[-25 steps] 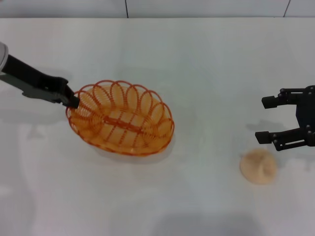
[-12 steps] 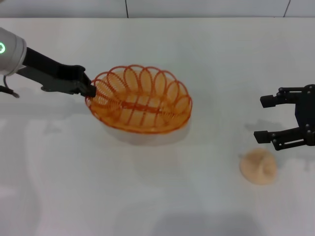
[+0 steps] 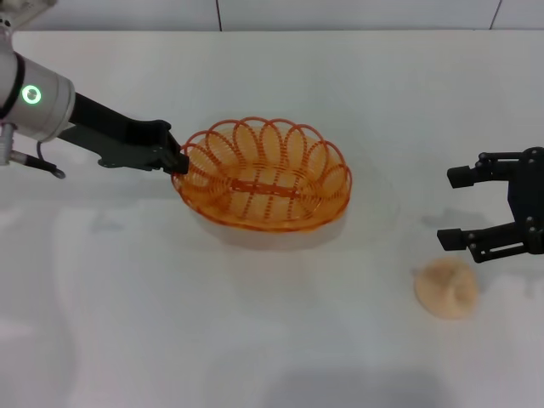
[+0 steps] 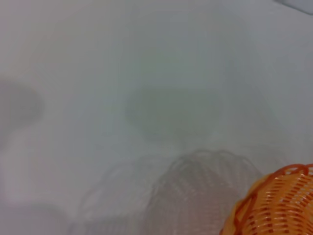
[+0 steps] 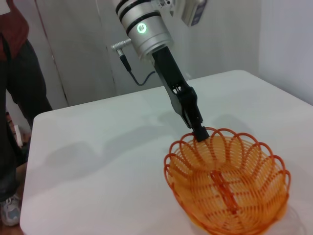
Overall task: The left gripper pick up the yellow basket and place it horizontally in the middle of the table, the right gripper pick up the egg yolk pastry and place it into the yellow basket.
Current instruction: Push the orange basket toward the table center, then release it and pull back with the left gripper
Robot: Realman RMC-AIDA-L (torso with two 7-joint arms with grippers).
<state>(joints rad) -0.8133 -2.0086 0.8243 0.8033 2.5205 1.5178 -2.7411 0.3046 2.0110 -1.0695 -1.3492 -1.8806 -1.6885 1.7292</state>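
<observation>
The yellow basket (image 3: pixel 263 174) hangs above the white table (image 3: pixel 255 340), near its middle, with its long side lying left to right. My left gripper (image 3: pixel 178 161) is shut on the basket's left rim and carries it. The basket also shows in the right wrist view (image 5: pixel 227 183), held by the left gripper (image 5: pixel 200 133), and its edge shows in the left wrist view (image 4: pixel 276 208). The egg yolk pastry (image 3: pixel 446 287) lies on the table at the right. My right gripper (image 3: pixel 455 204) is open and empty, just behind the pastry and apart from it.
A person in dark trousers (image 5: pixel 14 98) stands beside the table at the left of the right wrist view. A wall (image 3: pixel 255 13) runs along the back of the table.
My left gripper has carried the basket to the right and toward the back, turning its long side to lie left to right. The right gripper and the pastry have not moved.
</observation>
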